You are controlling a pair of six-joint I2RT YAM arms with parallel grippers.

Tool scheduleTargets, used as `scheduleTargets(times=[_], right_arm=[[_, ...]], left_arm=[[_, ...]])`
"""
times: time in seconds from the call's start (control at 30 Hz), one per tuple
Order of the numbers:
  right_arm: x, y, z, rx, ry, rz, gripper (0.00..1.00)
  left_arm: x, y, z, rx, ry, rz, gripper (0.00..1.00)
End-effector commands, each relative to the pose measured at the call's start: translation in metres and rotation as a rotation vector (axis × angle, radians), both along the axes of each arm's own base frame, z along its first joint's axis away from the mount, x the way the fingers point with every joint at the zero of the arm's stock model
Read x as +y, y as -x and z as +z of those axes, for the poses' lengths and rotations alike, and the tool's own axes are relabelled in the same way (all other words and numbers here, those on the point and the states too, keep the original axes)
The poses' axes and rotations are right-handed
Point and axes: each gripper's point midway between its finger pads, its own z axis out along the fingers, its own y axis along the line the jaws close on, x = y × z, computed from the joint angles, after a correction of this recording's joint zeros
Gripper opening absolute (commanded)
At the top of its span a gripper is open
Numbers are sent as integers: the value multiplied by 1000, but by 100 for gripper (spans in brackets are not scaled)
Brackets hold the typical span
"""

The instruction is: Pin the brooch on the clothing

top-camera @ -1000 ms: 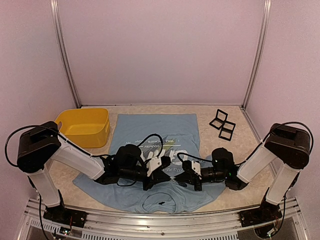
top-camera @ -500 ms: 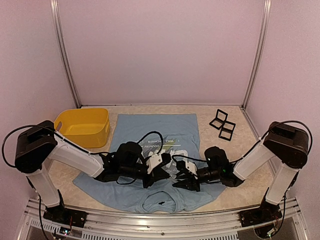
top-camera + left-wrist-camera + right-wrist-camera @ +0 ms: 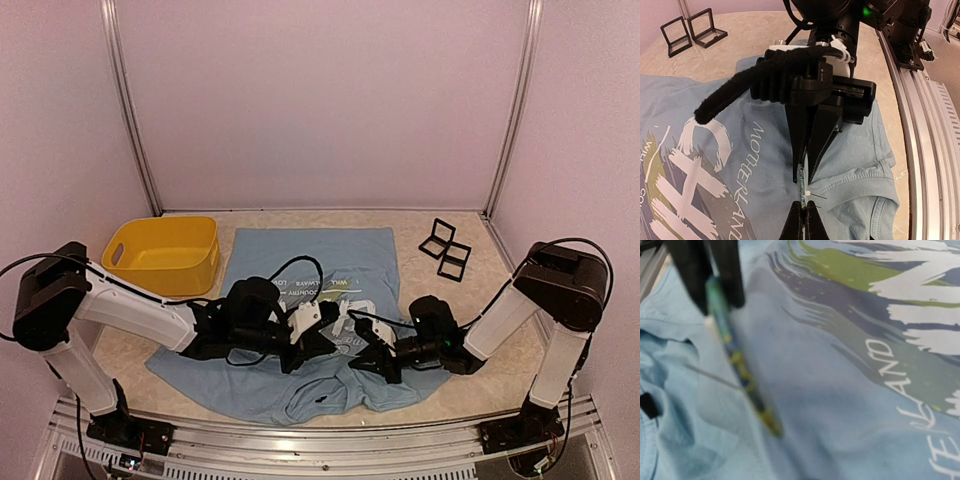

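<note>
The clothing point(image 3: 300, 262) is a light blue T-shirt lying flat, print side up, its collar toward the arms. My left gripper point(image 3: 805, 214) is shut on the near edge of the brooch point(image 3: 803, 186), a thin green-blue disc seen edge-on just above the collar. A thin pin point(image 3: 824, 197) sticks out of the brooch sideways over the fabric. My right gripper point(image 3: 807, 173) faces the left one, slightly open, its tips at the brooch's far edge; whether they pinch it I cannot tell. In the right wrist view the brooch point(image 3: 742, 372) hangs from the left fingers point(image 3: 715, 270); my right fingers do not show.
A yellow bin point(image 3: 165, 255) stands left of the shirt. Two black open frames point(image 3: 445, 250) stand at the back right. The aluminium rail point(image 3: 927, 150) of the near table edge runs close in front of the collar point(image 3: 865, 185). Both arms lie low across the shirt's lower half.
The right jaws opened slightly at the brooch. The left gripper rose a little and the right one came down; the left one kept its hold.
</note>
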Motion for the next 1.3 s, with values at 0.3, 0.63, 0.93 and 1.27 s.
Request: scheduleTargets(times=[0.3,0.63,0.93,1.27], right_arm=[[6,5,65,-104,-156,16,55],[24,7,54,-231,-130,21,56],[36,-5,65,-204,-198,-30,38],[36,-19,73,-185,-200,-111,29]], left_arm=[[-3,-1,19,-42,45,6,0],[-4,-1,20,-42,49,7,0],[-4,0,18,-35,51,5,0],[-3,2,16,-30,50,-4,0]])
